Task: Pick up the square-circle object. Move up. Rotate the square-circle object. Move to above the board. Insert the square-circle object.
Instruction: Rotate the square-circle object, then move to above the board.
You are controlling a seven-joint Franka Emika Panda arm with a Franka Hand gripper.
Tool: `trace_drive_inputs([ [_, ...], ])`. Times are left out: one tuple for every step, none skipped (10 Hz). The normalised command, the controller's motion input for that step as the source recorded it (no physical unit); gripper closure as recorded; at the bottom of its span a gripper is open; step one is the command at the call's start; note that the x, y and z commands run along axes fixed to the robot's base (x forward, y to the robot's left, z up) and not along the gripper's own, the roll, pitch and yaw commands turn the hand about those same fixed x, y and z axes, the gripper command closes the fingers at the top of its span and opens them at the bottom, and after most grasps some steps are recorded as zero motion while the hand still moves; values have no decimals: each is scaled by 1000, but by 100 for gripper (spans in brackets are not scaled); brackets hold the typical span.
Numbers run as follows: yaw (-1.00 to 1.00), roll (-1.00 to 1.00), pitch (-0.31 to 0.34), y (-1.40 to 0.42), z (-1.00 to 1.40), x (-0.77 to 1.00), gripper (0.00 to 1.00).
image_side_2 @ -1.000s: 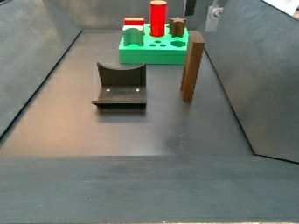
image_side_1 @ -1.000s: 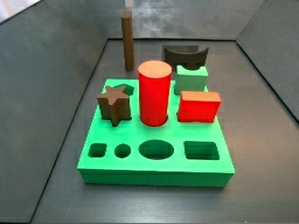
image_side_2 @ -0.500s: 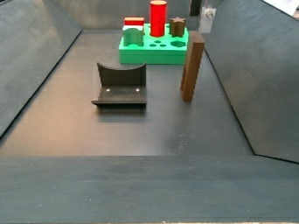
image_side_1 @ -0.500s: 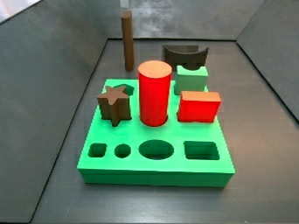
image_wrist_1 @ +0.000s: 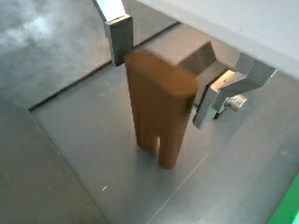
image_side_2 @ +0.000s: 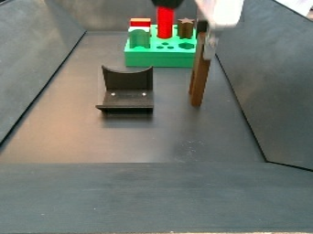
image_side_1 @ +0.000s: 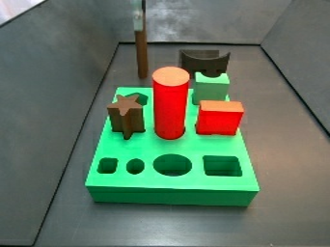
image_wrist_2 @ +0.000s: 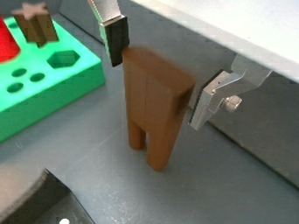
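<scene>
The square-circle object (image_wrist_1: 162, 105) is a medium-brown flat piece standing upright on its two prongs on the dark floor; it also shows in a wrist view (image_wrist_2: 158, 105) and in both side views (image_side_1: 139, 56) (image_side_2: 199, 78). My gripper (image_wrist_1: 165, 68) (image_wrist_2: 160, 72) is open, with one finger (image_wrist_1: 121, 39) on each side of the piece's top and a gap at each. Its pale body (image_side_2: 208, 13) hangs right over the piece. The green board (image_side_1: 175, 190) (image_side_2: 159, 58) (image_wrist_2: 35, 96) lies beside the piece, apart from it.
On the board stand a red cylinder (image_side_1: 171, 101), a dark star block (image_side_1: 125, 111), a red cube (image_side_1: 219, 118) and a small green cube (image_side_1: 211, 89). The fixture (image_side_2: 124, 90) stands on the floor. Grey walls enclose the floor.
My gripper has come down from above; its body now shows over the brown piece and its fingers flank the piece's top. The piece and board have not moved.
</scene>
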Motion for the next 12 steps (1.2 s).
trace_drive_inputs([
  [-44, -25, -46, 5, -411, 12, 0],
  [-41, -32, -50, 5, -311, 14, 0],
  [-34, -46, -53, 0, 0, 0, 100],
  [-284, 74, 110, 327, 1000, 29, 100],
  [-277, 73, 122, 327, 1000, 24, 100],
  [-212, 70, 137, 293, 1000, 23, 100],
  [-123, 78, 148, 249, 1000, 29, 100],
  [-93, 78, 145, 242, 1000, 28, 100],
  [-55, 44, 125, 219, 1000, 25, 100],
  [-38, 20, 105, 197, 1000, 23, 100],
  [-35, 6, 94, 178, 1000, 21, 100],
  [-36, -1, 91, 162, 1000, 21, 100],
])
